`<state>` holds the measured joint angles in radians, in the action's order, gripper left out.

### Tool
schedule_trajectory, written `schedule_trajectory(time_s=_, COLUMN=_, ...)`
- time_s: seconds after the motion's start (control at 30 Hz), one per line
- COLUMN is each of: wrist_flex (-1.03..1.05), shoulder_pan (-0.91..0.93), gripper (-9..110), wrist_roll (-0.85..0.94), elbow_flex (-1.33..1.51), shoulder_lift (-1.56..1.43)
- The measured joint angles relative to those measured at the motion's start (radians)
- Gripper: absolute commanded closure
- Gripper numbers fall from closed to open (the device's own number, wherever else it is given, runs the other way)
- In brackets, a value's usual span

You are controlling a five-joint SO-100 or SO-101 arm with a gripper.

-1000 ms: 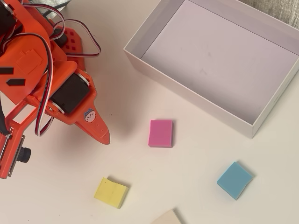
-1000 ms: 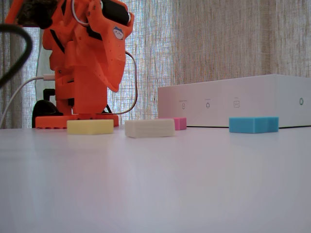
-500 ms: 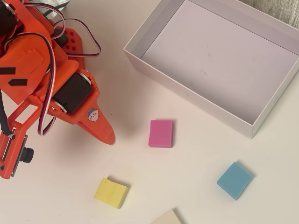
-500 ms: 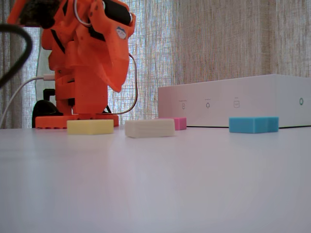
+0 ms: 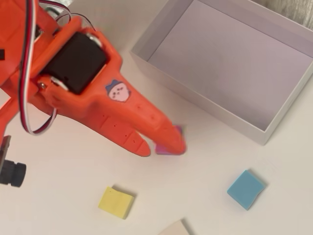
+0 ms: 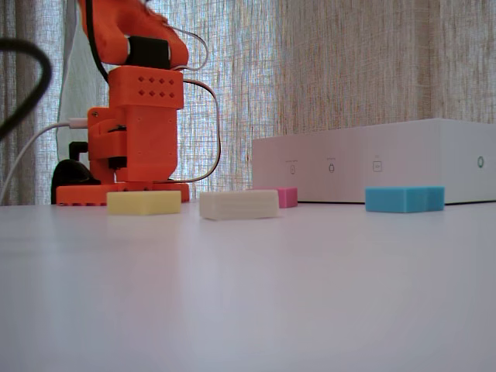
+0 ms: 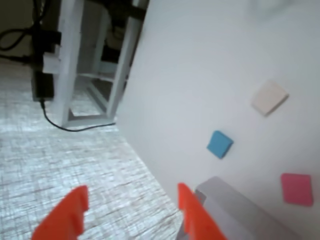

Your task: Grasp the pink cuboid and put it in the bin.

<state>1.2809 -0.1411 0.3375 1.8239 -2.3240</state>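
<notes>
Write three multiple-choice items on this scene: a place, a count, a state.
1. The small magenta-pink foam block lies: A on the white table, outside the large shallow white box; B inside that box; C between the jaws.
2. Small blocks on the table: A two; B four; C six.
3. The jaws are: A shut on a block; B shut, empty; C open, empty.
Key: A, the fixed view shows it on the table; B, pink, blue, yellow and cream; C, the wrist view shows an empty gap.
</notes>
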Motion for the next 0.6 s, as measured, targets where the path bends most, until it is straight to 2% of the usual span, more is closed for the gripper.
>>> schedule_trajectory(time_s=0.1, wrist_flex=0.158, shoulder_pan=-0.015, gripper=78, wrist_roll=0.035, elbow_flex=-0.227, shoulder_lift=0.221)
schedule_trajectory(time_s=0.2, wrist_flex=0.225, shoulder_pan=-0.029, gripper=79, wrist_roll=0.078, elbow_flex=-0.253, shoulder_lift=0.339)
schedule_trajectory(time_s=0.6, wrist_flex=0.167, shoulder_pan=-0.086, gripper=77, wrist_roll=0.206, elbow_flex=0.140, shoulder_lift=0.351)
